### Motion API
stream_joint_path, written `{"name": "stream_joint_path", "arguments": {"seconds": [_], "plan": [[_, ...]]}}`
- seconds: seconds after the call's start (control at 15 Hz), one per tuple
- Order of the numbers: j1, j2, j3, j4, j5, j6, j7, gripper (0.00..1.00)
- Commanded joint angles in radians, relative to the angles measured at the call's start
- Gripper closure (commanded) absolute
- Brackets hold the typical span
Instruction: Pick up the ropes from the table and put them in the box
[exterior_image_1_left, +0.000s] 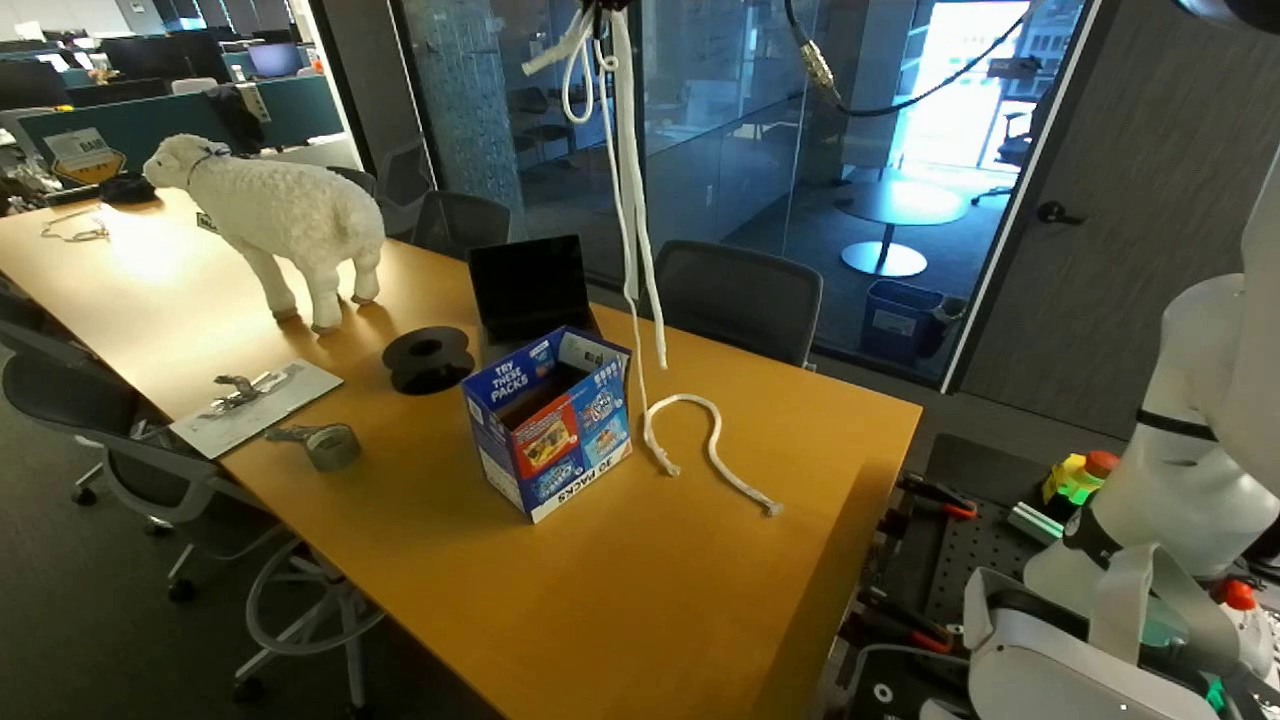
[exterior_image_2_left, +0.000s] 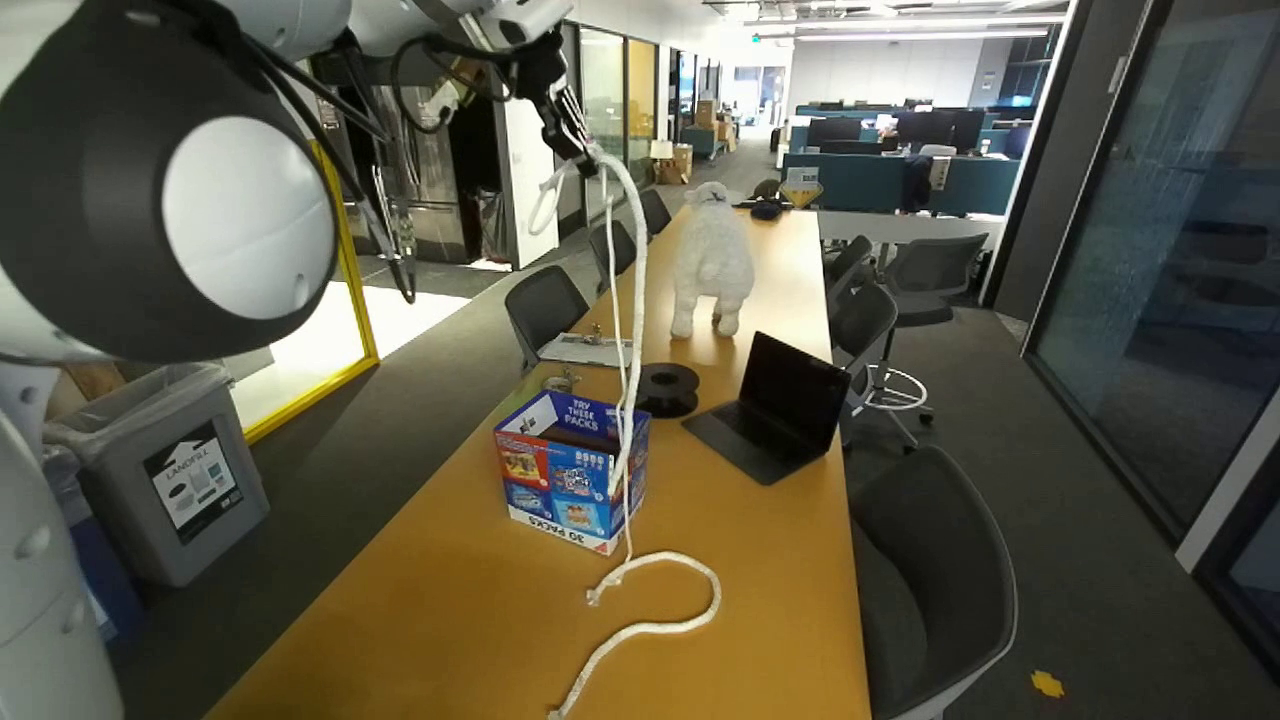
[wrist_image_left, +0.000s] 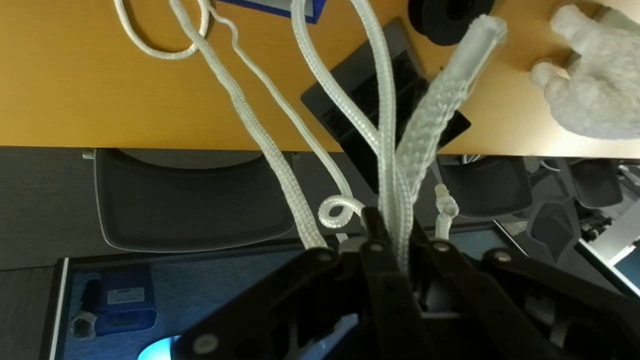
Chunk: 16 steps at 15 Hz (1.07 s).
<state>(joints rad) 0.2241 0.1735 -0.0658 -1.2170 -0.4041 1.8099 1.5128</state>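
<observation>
In the wrist view, the gripper clamps a bundle of white ropes, a loop and one blunt end jutting beyond its grasp. In an exterior view, the ropes dangle in front of an open-topped blue box on the tan wooden table, a black laptop near it. In an exterior view, they drop beside the box, where a curved length of rope lies on the table; whether it joins the thin hanging one cannot be told. Farther along are a black spool and a white toy sheep.
</observation>
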Motion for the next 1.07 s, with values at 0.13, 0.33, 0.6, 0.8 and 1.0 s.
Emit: {"name": "stream_joint_path", "arguments": {"seconds": [0.13,0.33,0.6,0.8,1.0], "plan": [[0.018,0.160,0.017,0.276,0.017,-0.065,0.055,0.97],[0.033,0.239,0.036,0.286,0.051,-0.016,0.076,0.97],[0.035,0.368,0.085,0.294,0.167,0.053,0.070,0.97],[0.033,0.457,0.123,0.293,0.234,0.104,0.052,0.97],[0.034,0.532,0.139,0.300,0.257,0.115,0.044,0.97]]}}
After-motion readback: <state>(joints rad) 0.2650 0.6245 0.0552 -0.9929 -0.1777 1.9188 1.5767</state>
